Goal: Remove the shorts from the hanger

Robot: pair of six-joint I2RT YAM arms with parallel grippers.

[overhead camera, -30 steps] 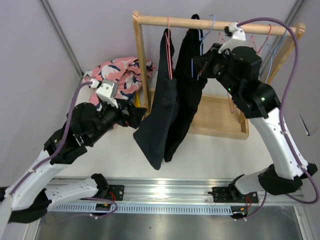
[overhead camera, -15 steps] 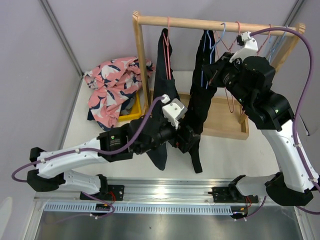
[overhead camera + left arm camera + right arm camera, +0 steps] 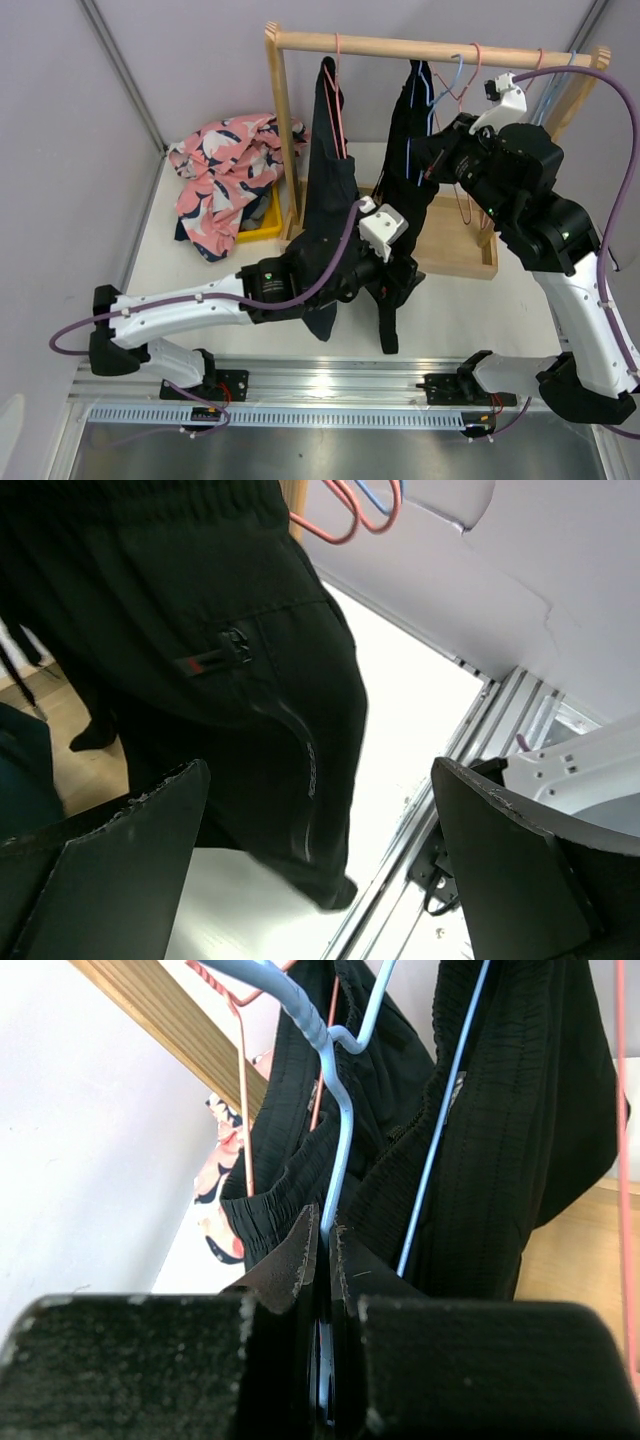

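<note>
Two dark pairs of shorts hung from the rail of the wooden rack [image 3: 285, 130]. The left pair [image 3: 325, 200] was on a pink hanger [image 3: 337, 70] and the right pair [image 3: 402, 190] on a blue hanger [image 3: 412, 100]. A third pair, the pink patterned shorts [image 3: 225, 165], lay crumpled on the far left of the table [image 3: 215, 275], partly over a yellow bin [image 3: 262, 225]. Some dark cloth showed under its near edge, though what it was could not be told. Two arms were in view. The left gripper [image 3: 400, 272] reached across to the middle, low against the right pair, near its hem. In the left wrist view that gripper [image 3: 318, 770] had its jaws spread wide with nothing between them, and the right pair [image 3: 240, 660], showing one zipped pocket, hung just beyond the fingertips. The right gripper [image 3: 432, 160] was high up beside the waistband of the right pair. In the right wrist view its [image 3: 322, 1230] jaws were pressed together on the wire of the blue hanger [image 3: 335, 1090], just below the hook. Further right on the rail hung more empty hangers [image 3: 470, 75], pink and blue, too bunched to count. The rack's wooden base [image 3: 455, 250] sat on the table under the right arm.
</note>
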